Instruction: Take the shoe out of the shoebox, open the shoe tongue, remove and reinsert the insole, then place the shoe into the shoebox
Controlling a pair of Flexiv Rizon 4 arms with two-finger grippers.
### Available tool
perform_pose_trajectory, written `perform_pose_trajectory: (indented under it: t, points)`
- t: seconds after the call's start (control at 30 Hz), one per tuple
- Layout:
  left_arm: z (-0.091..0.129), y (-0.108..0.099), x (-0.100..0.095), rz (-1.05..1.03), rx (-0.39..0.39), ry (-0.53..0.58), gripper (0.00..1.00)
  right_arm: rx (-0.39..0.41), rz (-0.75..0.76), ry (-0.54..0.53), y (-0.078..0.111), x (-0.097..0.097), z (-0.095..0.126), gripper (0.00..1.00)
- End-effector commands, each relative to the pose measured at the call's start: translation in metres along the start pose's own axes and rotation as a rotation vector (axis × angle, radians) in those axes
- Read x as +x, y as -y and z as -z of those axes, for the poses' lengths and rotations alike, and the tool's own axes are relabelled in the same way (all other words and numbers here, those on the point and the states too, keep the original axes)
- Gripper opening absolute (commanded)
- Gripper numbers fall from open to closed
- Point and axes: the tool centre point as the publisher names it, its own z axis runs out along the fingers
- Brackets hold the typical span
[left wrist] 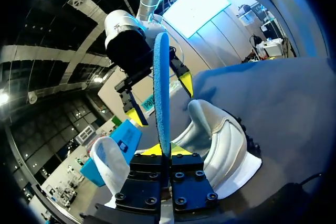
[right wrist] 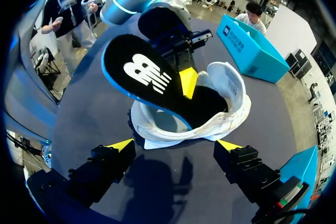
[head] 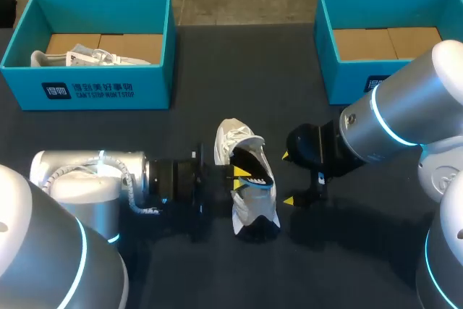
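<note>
Upper left of the head view: teal left shoebox (head: 90, 92) on the dark counter (head: 217, 273), a second white shoe (head: 87, 57) lying inside it on the cardboard floor. Lower left: left arm (head: 94, 179) comes in from the frame's left side and lies low over the counter. The left end effector (head: 244, 174) is at frame centre, over the shoe's opening, fingers pinching the insole (head: 255, 164).

Insole: black top face with a white logo, bright blue edge and underside. It is lifted and tilted, one end still down inside the shoe. In the left wrist view it stands edge-on between the fingers.

Shoe (head: 246, 208): centre of the frame, on the counter, well apart from both boxes. It has a white upper with a dark inside and sole. The tongue is pulled open and the padded collar is spread wide.

Just right of the shoe: right end effector (head: 289, 178), fingers spread wide, holding nothing and not touching the shoe. In its own wrist view the shoe sits ahead of the gap. Right arm (head: 405, 117) enters from the right edge. Upper right: teal right shoebox (head: 346, 90), only its cardboard floor showing inside.
</note>
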Motion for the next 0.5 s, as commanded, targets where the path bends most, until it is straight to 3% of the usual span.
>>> perform_pose_trajectory:
  t: [0.03,0.27,0.33,0.5]
  points:
    - [-0.006,-0.004,0.000,0.001,-0.010,-0.023,0.00,-0.001,0.000,0.002,0.000,0.001,-0.001,1.00]
    - [-0.001,-0.006,0.003,0.040,-0.041,-0.041,0.00,-0.001,0.000,0.002,0.000,0.001,-0.001,1.00]
    - [0.000,0.000,0.002,0.044,-0.034,-0.040,0.40,-0.001,0.000,0.002,0.000,0.001,-0.001,1.00]
    - [0.002,0.011,-0.001,0.037,-0.014,-0.033,0.40,-0.001,0.000,0.002,0.000,0.001,-0.001,1.00]
